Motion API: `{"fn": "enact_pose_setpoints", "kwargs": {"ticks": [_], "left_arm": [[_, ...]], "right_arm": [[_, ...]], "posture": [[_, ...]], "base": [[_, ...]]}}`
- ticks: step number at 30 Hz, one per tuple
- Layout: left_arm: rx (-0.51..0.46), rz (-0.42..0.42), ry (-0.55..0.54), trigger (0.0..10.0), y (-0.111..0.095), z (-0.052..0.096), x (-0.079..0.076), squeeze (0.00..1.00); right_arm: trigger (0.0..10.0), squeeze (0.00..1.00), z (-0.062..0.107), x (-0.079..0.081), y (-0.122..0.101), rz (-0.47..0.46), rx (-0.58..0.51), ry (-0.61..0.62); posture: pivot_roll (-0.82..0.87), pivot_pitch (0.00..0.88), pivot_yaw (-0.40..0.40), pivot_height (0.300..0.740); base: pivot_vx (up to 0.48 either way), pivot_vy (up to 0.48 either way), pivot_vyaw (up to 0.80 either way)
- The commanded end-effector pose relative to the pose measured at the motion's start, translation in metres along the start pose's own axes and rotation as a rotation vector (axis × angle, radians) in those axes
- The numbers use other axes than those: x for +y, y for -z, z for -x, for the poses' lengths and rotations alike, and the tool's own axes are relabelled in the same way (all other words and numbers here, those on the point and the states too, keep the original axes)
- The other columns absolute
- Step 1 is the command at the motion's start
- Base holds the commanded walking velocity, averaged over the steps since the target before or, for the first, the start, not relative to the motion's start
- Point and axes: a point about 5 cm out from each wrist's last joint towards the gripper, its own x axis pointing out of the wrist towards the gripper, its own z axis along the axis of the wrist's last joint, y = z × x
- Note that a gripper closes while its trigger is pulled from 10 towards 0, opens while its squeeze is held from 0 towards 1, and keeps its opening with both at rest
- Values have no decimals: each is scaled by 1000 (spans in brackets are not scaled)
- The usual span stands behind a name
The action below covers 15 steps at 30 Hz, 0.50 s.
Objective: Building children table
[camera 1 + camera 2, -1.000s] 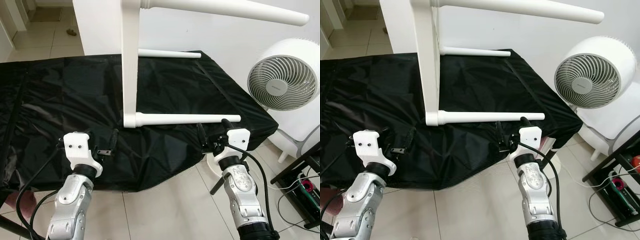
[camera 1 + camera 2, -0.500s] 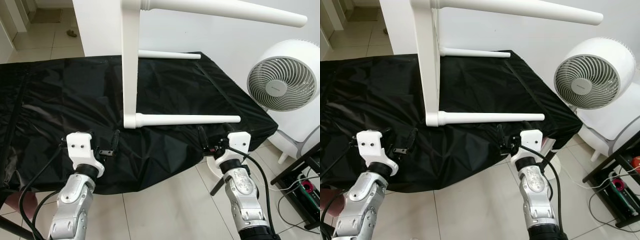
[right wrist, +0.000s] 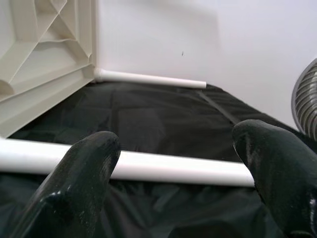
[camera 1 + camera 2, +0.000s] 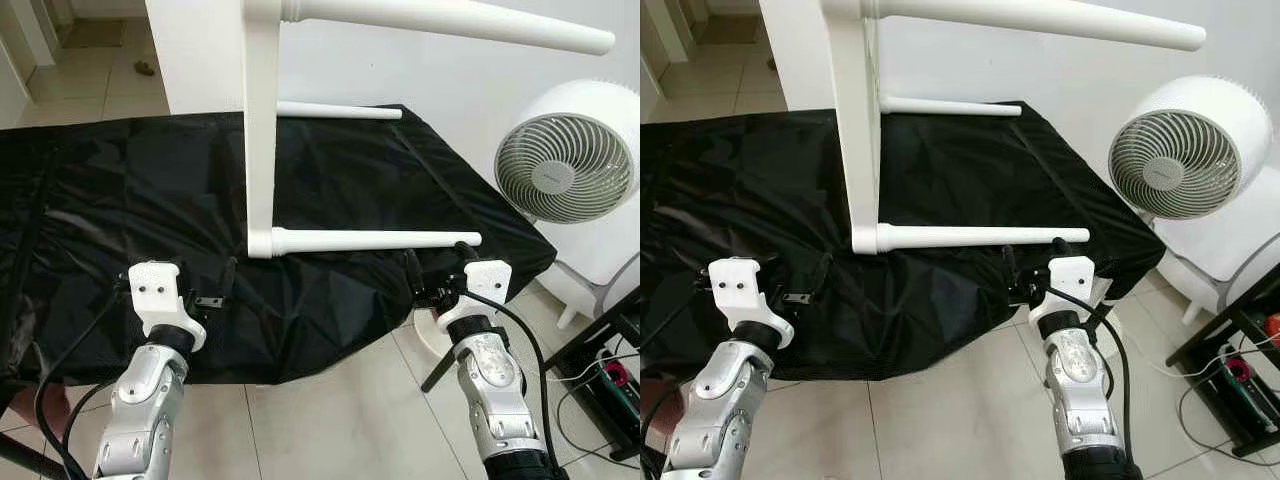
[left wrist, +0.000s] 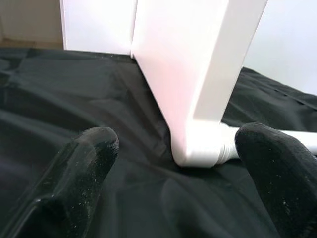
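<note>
Seen along the left tool (image 5: 176,163), its two black fingers (image 5: 81,173) are spread wide apart with nothing held between them. Ahead of them stands the white table top (image 5: 193,64) on its edge, resting on a black cloth (image 5: 59,109) that lies in creases and folds. At the lower corner of the white panel a round white leg (image 5: 297,140) runs off sideways, just above the cloth, passing behind the other fingertip. A pale wall (image 5: 290,39) rises behind the cloth
</note>
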Motion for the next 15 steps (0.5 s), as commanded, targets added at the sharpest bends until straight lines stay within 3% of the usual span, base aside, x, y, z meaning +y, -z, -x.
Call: {"fn": "enact_pose_setpoints", "kwargs": {"ticks": [1, 15], "left_arm": [[-6, -3, -25, 10000, -3, -1, 1, 0], [-10, -5, -33, 10000, -4, 1, 1, 0]], "right_arm": [[10000, 0, -2, -4, 0, 2, 5, 12], [10000, 0, -3, -6, 0, 14, 5, 4]], "posture": [[54, 0, -32, 740], [59, 0, -40, 740]], "base": [[304, 0, 0], [336, 0, 0]]}}
